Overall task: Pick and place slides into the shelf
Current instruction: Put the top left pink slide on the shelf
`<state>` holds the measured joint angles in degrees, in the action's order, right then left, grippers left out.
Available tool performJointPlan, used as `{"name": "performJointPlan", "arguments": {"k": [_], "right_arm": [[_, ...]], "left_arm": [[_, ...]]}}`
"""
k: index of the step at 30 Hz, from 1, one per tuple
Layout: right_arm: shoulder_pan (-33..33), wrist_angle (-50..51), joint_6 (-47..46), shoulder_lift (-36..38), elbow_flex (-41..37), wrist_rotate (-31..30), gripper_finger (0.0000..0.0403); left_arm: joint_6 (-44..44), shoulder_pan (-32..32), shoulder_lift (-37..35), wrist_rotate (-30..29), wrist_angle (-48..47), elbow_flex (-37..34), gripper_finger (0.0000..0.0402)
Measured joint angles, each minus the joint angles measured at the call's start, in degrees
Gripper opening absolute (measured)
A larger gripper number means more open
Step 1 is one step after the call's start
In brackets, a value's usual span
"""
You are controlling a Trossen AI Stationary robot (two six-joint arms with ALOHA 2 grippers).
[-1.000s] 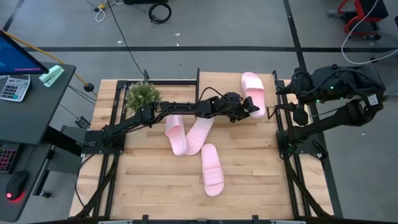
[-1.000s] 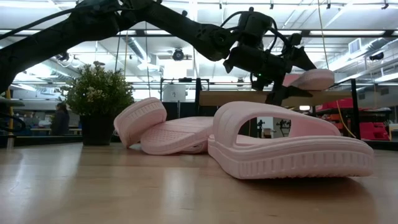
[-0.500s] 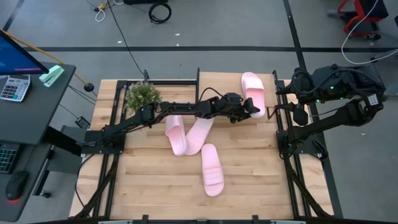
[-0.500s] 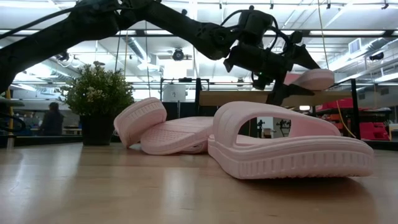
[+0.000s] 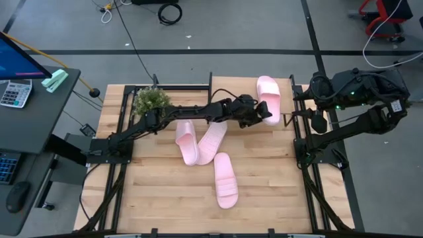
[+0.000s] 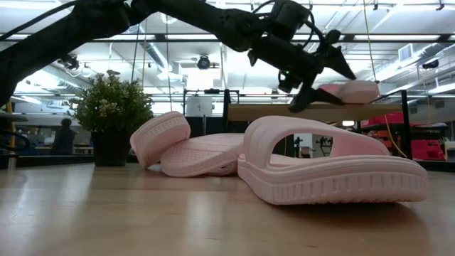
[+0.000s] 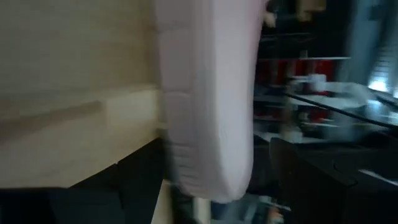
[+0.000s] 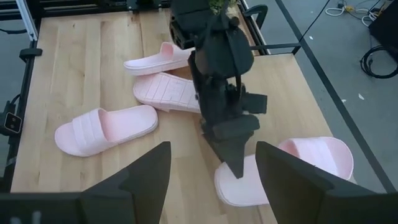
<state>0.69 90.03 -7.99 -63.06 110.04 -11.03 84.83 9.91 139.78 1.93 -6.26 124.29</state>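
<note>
One pale pink slide [image 5: 269, 98] lies strap up on the light-wood shelf [image 5: 234, 89], seen in the low view as slide [image 6: 357, 90] on board [image 6: 266, 112]. My left gripper [image 5: 256, 116] [image 6: 323, 75] is open at that slide's near end [image 8: 245, 180]. Three more slides lie on the table: one sole up [image 5: 211, 142], one leaning on it [image 5: 186, 142], one strap up [image 5: 225, 180]. My right gripper [image 8: 212, 152] is open and waits at the table's right side. My left gripper stands open at the near end of the slide on the shelf, its fingers [image 6: 307, 99] spread one above the other. Whether a finger touches the slide, I cannot tell. The slide rests flat on the board.
A potted plant [image 5: 151, 100] stands at the far left corner of the table. Black frame rails [image 5: 210, 99] run along the shelf's sides and the table's left and right edges. Bare planks [image 5: 152, 192] lie along the near left.
My left gripper has risen a little and tipped upward at the shelf slide's end, staying open. The arm behind it has straightened and lifted. The slide on the shelf has stayed where it was.
</note>
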Motion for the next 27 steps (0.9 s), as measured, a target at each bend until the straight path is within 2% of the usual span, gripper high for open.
{"name": "performJointPlan", "arguments": {"k": [6, 13, 20, 27], "right_arm": [[0.0, 0.0, 0.0, 0.0, 0.0, 0.0, 0.0242], [0.0, 0.0, -0.3, 0.0, 0.0, -0.1, 0.0242], [0.0, 0.0, -1.0, 0.0, 0.0, -0.1, 0.0242], [0.0, 0.0, -1.4, -0.2, 0.0, -0.1, 0.0242]], "left_arm": [[-5.4, -0.4, -3.2, -1.1, -4.9, 0.2, 0.0293], [-6.3, -1.1, -3.2, -1.0, -17.2, 0.0, 0.0293], [-6.6, -1.9, -4.5, -2.3, -19.1, 0.0, 0.0293], [-9.9, -1.3, -7.2, -3.9, -16.6, 0.0, 0.0293]]}}
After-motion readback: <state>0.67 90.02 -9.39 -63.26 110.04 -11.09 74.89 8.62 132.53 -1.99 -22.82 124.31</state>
